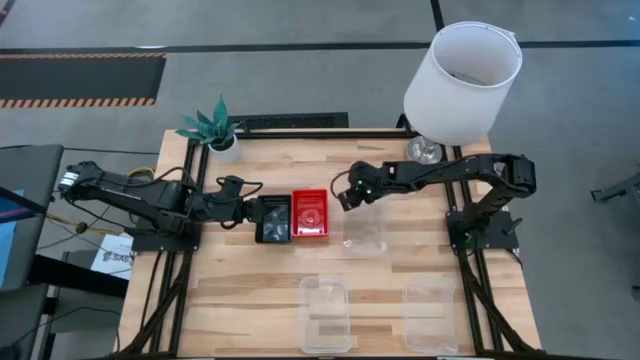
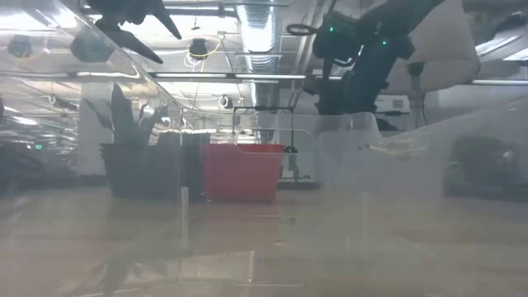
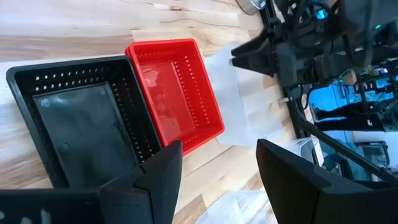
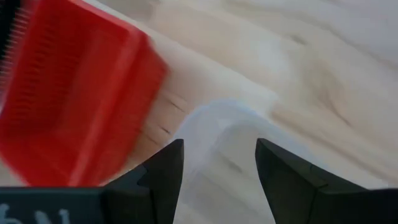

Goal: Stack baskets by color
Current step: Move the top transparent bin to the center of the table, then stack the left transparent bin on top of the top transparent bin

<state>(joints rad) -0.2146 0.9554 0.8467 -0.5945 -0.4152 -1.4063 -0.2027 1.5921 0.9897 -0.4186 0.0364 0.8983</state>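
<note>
Left gripper (image 1: 252, 213) reaching rightward from the table's left edge, jaws spread and empty, beside black basket (image 1: 272, 218). Red basket (image 1: 310, 214) touching black basket's right side, mid-table. Right gripper (image 1: 343, 196) stretched leftward, jaws spread and empty, over clear basket (image 1: 366, 226) beside red basket. Two more clear baskets (image 1: 326, 313) at near edge.

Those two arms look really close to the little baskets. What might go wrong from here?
1. The right gripper, jaws open, hangs near the clear basket beside the red basket. Clear plastic is hard to see against the wood, so a grab might miss its rim.
2. Red and black basket sit side by side, seemingly touching; lifting or nudging one may drag the other.
3. The left gripper, also open, hovers by the black basket; both arms meet mid-table and might bump.
</note>
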